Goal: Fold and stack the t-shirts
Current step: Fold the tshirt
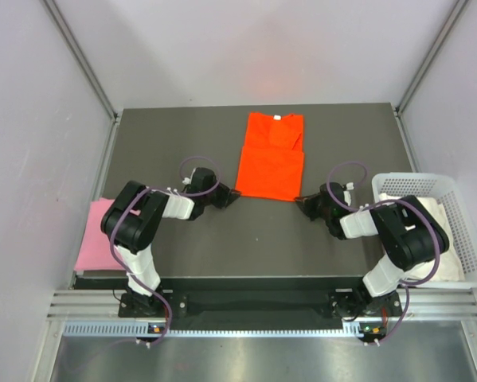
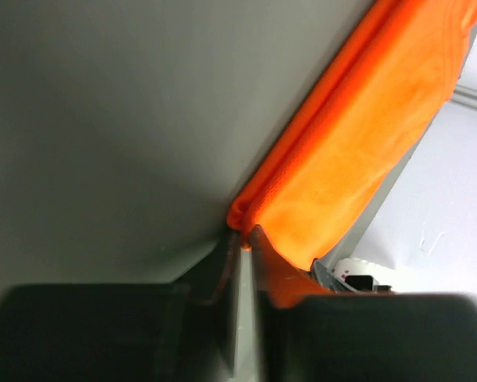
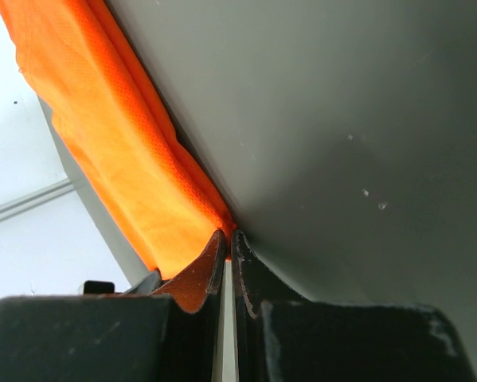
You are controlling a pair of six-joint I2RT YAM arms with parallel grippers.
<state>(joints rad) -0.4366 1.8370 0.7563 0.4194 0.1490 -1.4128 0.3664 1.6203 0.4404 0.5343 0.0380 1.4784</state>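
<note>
The orange-red t-shirt [image 1: 271,159] lies folded into a narrow rectangle on the dark table [image 1: 174,143], its neck label at the far end. My left gripper [image 1: 232,199] is at its near left corner. In the left wrist view that gripper [image 2: 244,235] has its jaws nearly together, pinching the corner of the orange fabric [image 2: 365,135]. My right gripper [image 1: 302,203] is at the near right corner. In the right wrist view it [image 3: 227,237] is shut on the tip of the orange cloth [image 3: 119,151].
A pale pink t-shirt [image 1: 99,235] lies folded on the left, beside the left arm. A white basket [image 1: 413,177] at the right edge holds white fabric [image 1: 429,231]. Grey walls enclose the table on three sides.
</note>
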